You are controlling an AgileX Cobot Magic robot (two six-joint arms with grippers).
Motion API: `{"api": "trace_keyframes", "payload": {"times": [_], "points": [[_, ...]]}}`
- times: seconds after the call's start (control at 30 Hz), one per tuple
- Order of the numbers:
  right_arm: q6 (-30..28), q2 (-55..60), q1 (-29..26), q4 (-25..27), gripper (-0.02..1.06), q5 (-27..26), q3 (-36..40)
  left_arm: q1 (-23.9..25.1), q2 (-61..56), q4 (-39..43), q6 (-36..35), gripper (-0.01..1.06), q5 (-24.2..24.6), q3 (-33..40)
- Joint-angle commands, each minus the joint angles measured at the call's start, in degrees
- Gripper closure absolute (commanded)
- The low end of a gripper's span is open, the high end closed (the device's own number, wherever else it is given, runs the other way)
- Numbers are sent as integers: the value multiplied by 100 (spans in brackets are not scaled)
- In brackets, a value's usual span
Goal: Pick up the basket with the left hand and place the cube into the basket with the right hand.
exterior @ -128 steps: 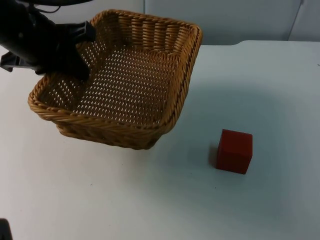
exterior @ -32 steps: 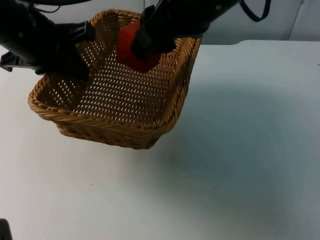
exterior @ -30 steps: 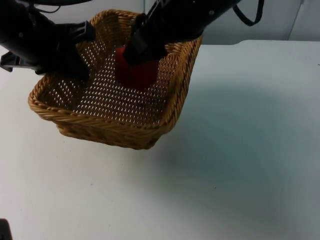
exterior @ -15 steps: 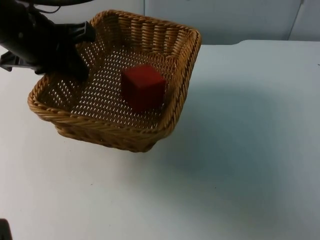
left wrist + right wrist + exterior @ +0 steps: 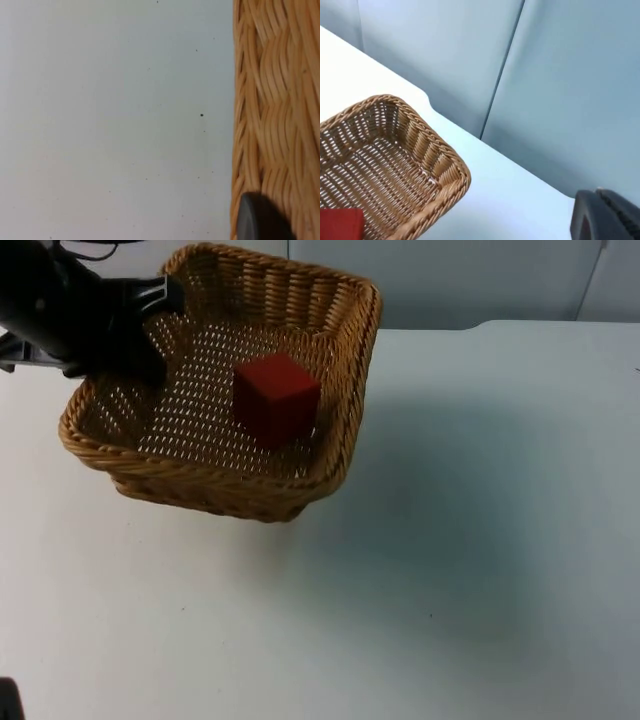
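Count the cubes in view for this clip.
1. The red cube lies on the floor of the basket, which the left gripper holds at its rim. A corner of it also shows in the right wrist view. None seems hidden elsewhere.

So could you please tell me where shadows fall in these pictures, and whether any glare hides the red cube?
Top view: the wicker basket, gripped by the left gripper, throws a soft shadow onto the white table to its right; the red cube shows plainly, without glare. Right wrist view: even light on the grey partition wall.
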Motion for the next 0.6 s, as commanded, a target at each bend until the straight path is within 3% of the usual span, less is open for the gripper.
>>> {"api": "trace_keyframes", "payload": {"times": [0.0,0.23,0.43,0.5,0.57], "points": [[37,-93,-24,6,105,45,-19,-23,-85,-390,-73,105,97,-5],[37,-123,-24,6,105,93,-19,-205,296,-632,257,105,417,-5],[26,-123,-24,6,105,91,-19,-366,668,-750,527,104,372,-5],[26,-123,-24,6,105,91,-19,-376,844,-981,908,95,399,-15],[26,-123,-24,6,105,91,-19,-376,934,-1127,1288,74,399,-15]]}}
